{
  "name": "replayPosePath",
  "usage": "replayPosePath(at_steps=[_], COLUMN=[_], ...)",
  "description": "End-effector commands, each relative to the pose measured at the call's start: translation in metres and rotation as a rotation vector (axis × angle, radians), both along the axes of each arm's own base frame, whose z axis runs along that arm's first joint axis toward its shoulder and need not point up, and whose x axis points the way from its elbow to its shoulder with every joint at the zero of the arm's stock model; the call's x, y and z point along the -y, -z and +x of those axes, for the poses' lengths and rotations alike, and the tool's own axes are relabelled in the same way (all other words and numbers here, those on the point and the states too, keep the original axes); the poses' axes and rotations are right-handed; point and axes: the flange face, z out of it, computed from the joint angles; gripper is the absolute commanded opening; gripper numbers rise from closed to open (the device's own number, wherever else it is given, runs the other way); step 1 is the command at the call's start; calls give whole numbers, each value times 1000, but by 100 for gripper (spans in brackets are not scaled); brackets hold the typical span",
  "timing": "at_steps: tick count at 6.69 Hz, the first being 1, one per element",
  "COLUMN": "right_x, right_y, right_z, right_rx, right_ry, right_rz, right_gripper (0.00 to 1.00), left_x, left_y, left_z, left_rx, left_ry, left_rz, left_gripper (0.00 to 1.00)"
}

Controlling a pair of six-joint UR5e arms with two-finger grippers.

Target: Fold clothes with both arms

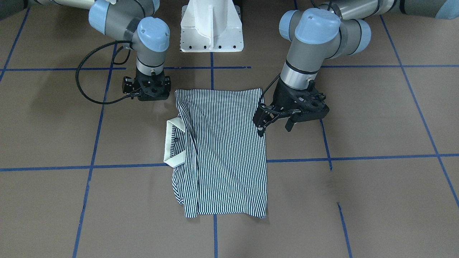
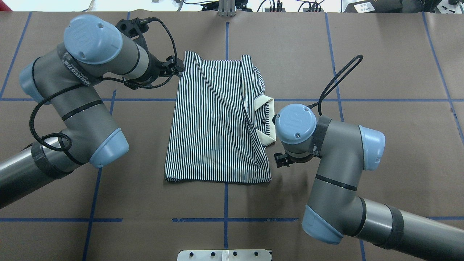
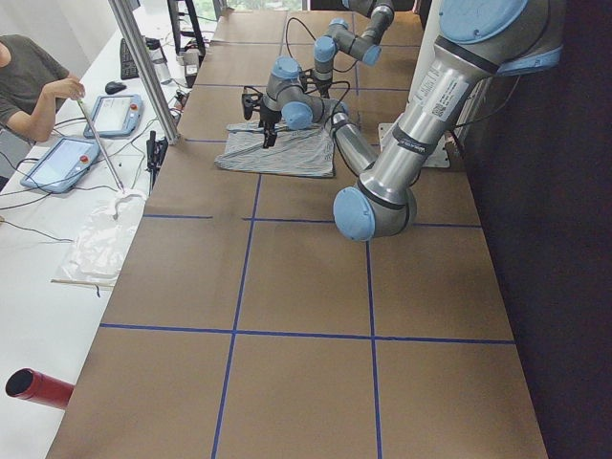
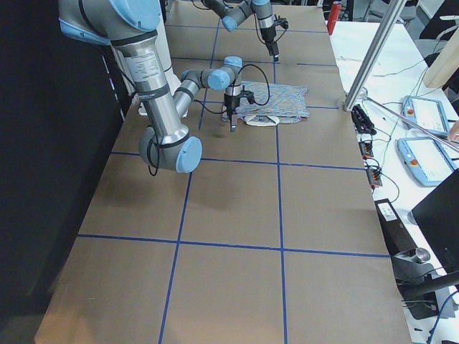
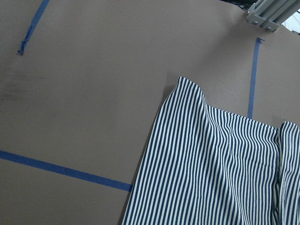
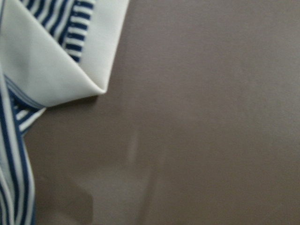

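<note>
The striped polo shirt lies flat on the brown table, folded into a rough rectangle. Its cream collar sticks out on the robot's right side. My left gripper hovers over the shirt's left edge, open with nothing between its fingers. The left wrist view shows a shirt corner on the table. My right gripper points down beside the collar, near the shirt's corner closest to the robot. It holds nothing, but its fingers are hidden, so I cannot tell whether it is open or closed.
The white pedestal base stands behind the shirt. Blue tape lines cross the table. A side bench holds tablets and a plastic bag, with a person seated there. A metal post rises at the table's edge.
</note>
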Motion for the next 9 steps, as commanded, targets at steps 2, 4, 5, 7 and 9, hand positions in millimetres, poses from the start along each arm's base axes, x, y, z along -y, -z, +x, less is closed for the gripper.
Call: replayPosePath(at_steps=[2,4,5,7,9], right_x=[74,115,124,137,144], right_y=[71,63,64,61,52], right_z=[-66,-88,-100,-109,-102], right_rx=[52,78,60,65,50], right_ry=[-12,-10,-8,-9,-1], right_rz=[62,103,94,112,113], right_gripper=[100,100,100,100,100], left_x=[-3,-3,-3,-2,-3], left_y=[4,1,2,-1,-12], left_z=[-2,-2,-2,-3,-4], left_rx=[-7,0,-1,5,24], left_ry=[-4,-9,-9,-11,-25], left_rz=[6,10,12,13,19], left_gripper=[100,100,100,100,100])
